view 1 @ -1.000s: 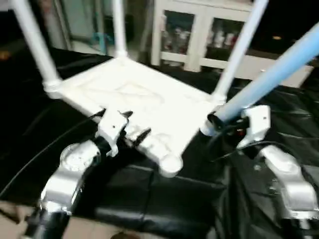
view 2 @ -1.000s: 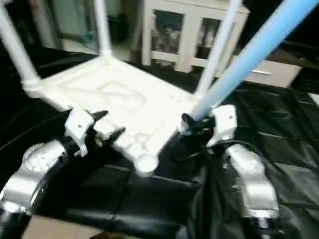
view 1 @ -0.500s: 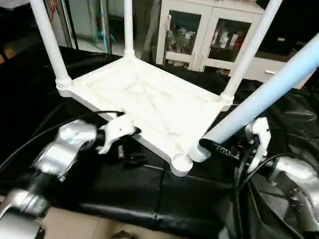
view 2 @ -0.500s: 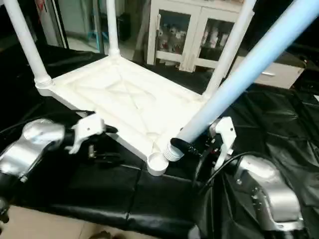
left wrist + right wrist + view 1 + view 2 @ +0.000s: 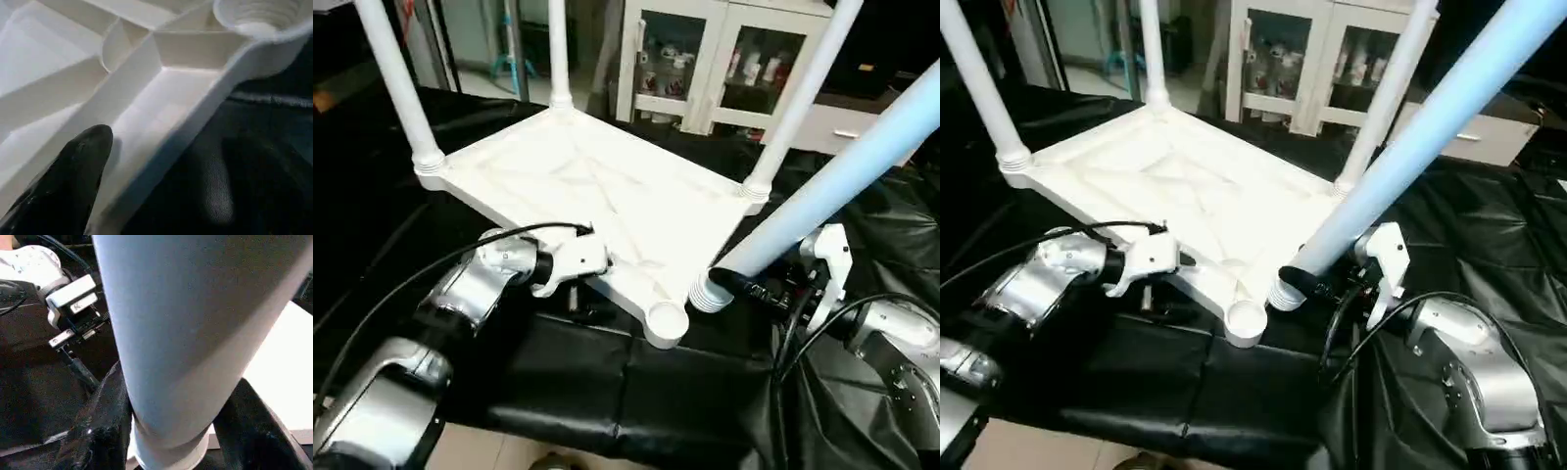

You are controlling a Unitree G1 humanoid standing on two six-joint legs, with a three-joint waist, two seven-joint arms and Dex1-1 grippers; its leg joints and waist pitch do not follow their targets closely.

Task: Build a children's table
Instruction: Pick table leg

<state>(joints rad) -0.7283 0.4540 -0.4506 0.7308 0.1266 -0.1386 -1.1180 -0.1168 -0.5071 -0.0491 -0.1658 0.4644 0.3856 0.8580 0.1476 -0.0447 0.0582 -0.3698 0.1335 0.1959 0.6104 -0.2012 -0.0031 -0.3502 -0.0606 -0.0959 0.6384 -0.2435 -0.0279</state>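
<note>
While your right gripper (image 5: 1317,284) clamps the fourth leg (image 5: 1410,147), threaded end beside the empty corner socket (image 5: 666,320), shaft slanting up away, left gripper (image 5: 592,284) spread wide.

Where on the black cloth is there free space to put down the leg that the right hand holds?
Free: black cloth in front of the empty corner socket, between both arms. Crowded: beside the right hand, with the leg and cables.

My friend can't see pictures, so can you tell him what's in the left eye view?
The right gripper holds the fourth leg slanted, its ribbed end beside the empty corner socket of the upside-down white table top. Three legs already stand in their sockets. The left gripper, jaws open, is at the top's near edge.
</note>
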